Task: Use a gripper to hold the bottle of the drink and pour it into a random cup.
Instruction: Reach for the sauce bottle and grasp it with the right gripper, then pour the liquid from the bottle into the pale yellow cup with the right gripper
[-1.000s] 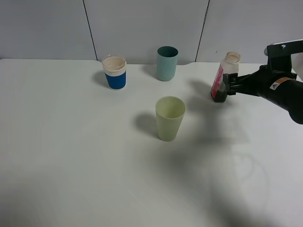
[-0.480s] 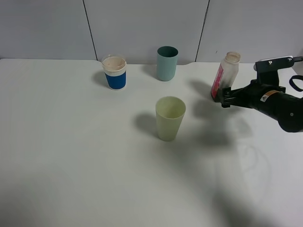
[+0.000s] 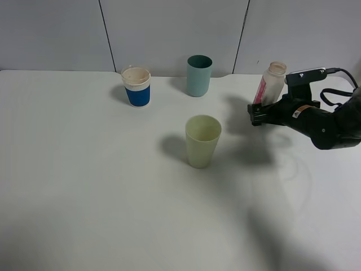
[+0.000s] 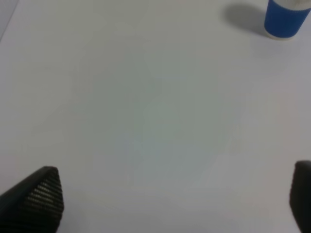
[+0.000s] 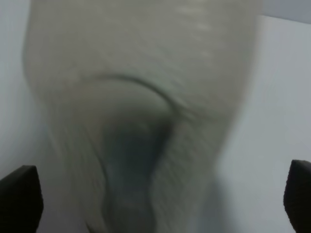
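Bench (image 3: 84, 197), far-right corner: right claw (image 3: 256, 114) parted wide around bottle (image 3: 274, 84); cup (image 3: 203, 141) mid-bench, well apart; left claw (image 4: 172, 194) parted.

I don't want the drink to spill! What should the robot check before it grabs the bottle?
1. Slim clear plastic bottle with pink-red label standing, neck up: ok.
2. Bottle between the jaws of the black right gripper: ok, the right wrist view shows it.
3. Jaws shut on the bottle: not ok, they are wide open.
4. Pale yellowish-green plastic cup upright, mouth up: ok.
5. How full the bottle is: cannot tell, the gripper hides its lower part.
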Tool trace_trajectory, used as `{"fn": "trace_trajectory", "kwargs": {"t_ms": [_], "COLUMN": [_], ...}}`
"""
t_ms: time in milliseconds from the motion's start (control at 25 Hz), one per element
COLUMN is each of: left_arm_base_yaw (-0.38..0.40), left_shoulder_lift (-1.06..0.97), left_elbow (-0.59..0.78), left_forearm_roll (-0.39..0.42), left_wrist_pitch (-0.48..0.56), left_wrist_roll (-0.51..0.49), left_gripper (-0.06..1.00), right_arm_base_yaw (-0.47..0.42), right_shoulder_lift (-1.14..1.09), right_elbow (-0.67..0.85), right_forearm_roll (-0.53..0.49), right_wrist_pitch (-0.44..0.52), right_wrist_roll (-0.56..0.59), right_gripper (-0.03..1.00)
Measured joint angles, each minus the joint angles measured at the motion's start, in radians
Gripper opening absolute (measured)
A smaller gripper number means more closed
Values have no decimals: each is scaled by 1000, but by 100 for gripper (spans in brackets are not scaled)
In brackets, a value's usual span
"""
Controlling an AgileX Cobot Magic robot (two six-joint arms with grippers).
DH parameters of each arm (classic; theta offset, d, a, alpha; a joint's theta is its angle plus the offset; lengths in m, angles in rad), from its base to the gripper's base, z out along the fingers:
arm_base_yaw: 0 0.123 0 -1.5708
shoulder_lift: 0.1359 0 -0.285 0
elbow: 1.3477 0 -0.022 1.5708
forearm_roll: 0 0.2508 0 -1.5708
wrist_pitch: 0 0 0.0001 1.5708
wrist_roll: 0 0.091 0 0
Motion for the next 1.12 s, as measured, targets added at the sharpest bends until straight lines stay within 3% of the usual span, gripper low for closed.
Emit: {"fn": "trace_trajectory", "kwargs": {"t_ms": [440,600,760,800,1120], "left_arm_base_yaw": [0,0,0,0,0], "left_shoulder_lift": [0,0,0,0,0], "left_elbow": [0,0,0,0,0], "left_forearm_roll": [0,0,0,0,0], "left_wrist_pitch": [0,0,0,0,0], "left_wrist_roll": [0,0,0,0,0], "left_gripper": [93,93,93,93,93], "right_arm_base_yaw": [41,41,42,43,43], "right_shoulder_lift": [70,70,70,70,70], "right_elbow": [-87,-87,-88,-88,-88], "right_forearm_roll": [-18,-18,-21,-21,-22], "right_wrist_pitch": [-30,-45,-48,-49,-48], "right_wrist_roll": [8,8,11,14,15], "right_gripper": [95,80,41,35,36]}}
